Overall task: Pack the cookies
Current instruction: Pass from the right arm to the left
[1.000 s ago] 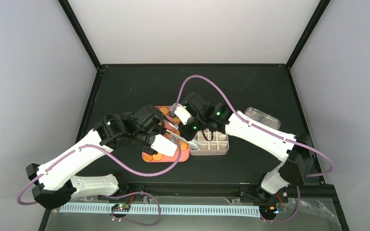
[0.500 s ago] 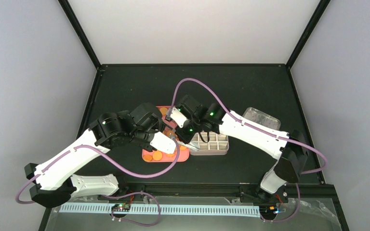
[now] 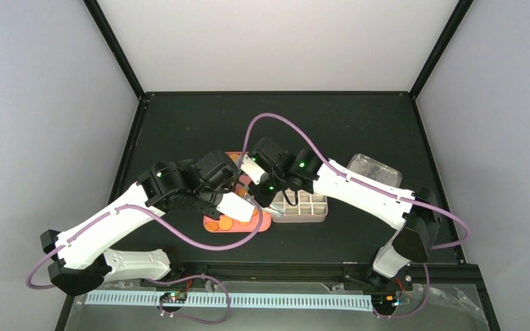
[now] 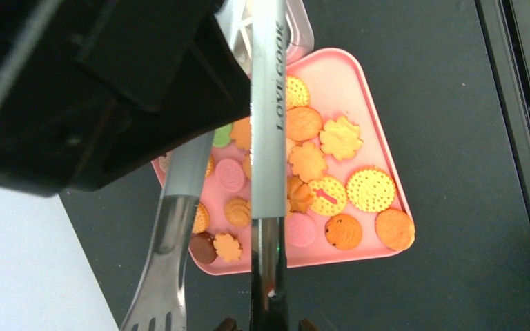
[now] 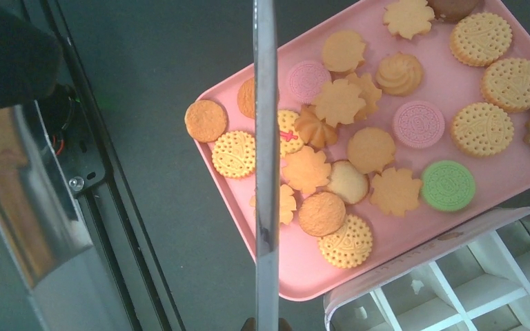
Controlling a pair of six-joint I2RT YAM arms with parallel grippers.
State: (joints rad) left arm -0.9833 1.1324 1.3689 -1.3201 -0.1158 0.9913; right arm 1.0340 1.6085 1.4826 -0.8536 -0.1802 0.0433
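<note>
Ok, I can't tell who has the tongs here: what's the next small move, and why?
Probably close the left gripper firmly on the tongs. One tong arm runs down between its fingertips, and the right gripper grips the tongs too. The cookies in view all lie on the tray, and the box's visible cells are empty, so a secure hold comes first.

Right tool (image 5: 265, 324) closed — both arms angled inward.
</note>
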